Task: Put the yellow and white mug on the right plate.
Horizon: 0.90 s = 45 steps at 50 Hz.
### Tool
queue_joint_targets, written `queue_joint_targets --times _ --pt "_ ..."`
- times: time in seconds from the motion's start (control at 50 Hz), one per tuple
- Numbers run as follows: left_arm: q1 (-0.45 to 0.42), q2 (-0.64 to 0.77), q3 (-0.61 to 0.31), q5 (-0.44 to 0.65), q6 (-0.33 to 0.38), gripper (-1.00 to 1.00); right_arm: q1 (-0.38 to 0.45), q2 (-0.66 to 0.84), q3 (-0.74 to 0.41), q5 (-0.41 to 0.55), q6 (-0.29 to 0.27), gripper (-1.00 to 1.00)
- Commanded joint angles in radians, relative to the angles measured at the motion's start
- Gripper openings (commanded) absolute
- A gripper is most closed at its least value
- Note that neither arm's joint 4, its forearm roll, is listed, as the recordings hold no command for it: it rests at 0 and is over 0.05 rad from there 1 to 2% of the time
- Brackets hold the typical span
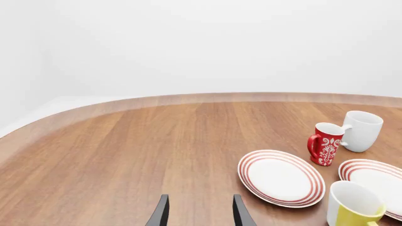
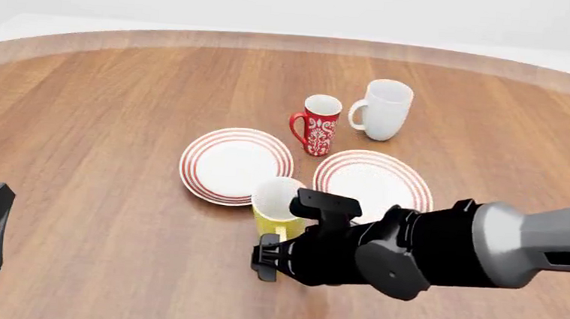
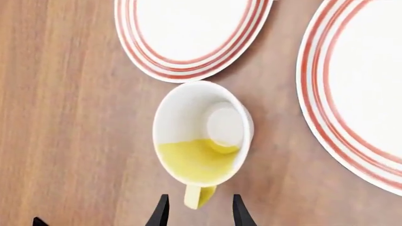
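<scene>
The wooden surface (image 2: 97,116), brown with a straight, smooth grain and a curved far edge, carried everything, and the task was barely begun: the yellow and white mug (image 2: 276,204) stood upright on the bare wood, not on either plate. The right arm's dark, rounded housing hung over the mug's near side, and the right gripper (image 3: 196,209) hovered above it with its two black fingers parted and holding nothing; the mug's yellow handle pointed back between them. Grasping, lifting and carrying were all left to do, by my reading. The right plate (image 2: 374,179), flat, round and white with thin red rings at its rim, lay just beyond the mug and to the gripper's right; the left plate (image 2: 236,164), its twin, lay just beyond and to the left. Farther ahead stood a plain white mug (image 2: 381,110) and a smaller red patterned mug (image 2: 317,126). The left gripper (image 1: 198,212) was open and empty, well apart to the left.
</scene>
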State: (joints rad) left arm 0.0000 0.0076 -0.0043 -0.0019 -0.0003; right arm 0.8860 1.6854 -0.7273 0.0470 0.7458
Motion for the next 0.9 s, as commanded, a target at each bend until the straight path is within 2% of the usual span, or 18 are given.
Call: queue_joint_targets --times 0.02,0.44,0.46,0.64,0.9 --pt "0.0 0.0 0.0 0.0 0.0 1.0 -0.005 0.008 0.002 -0.014 -0.001 1.0" --pt "0.0 0.0 0.0 0.0 0.0 1.0 -0.017 0.025 0.004 -0.032 -0.016 1.0" --pt "0.0 0.0 0.0 0.0 0.0 1.0 -0.023 0.02 0.005 -0.029 -0.021 -1.0" --pt "0.0 0.0 0.0 0.0 0.0 1.0 -0.053 0.005 0.031 -0.057 -0.03 -1.0" --pt "0.0 0.0 0.0 0.0 0.0 1.0 -0.096 -0.075 0.035 -0.013 -0.073 -1.0"
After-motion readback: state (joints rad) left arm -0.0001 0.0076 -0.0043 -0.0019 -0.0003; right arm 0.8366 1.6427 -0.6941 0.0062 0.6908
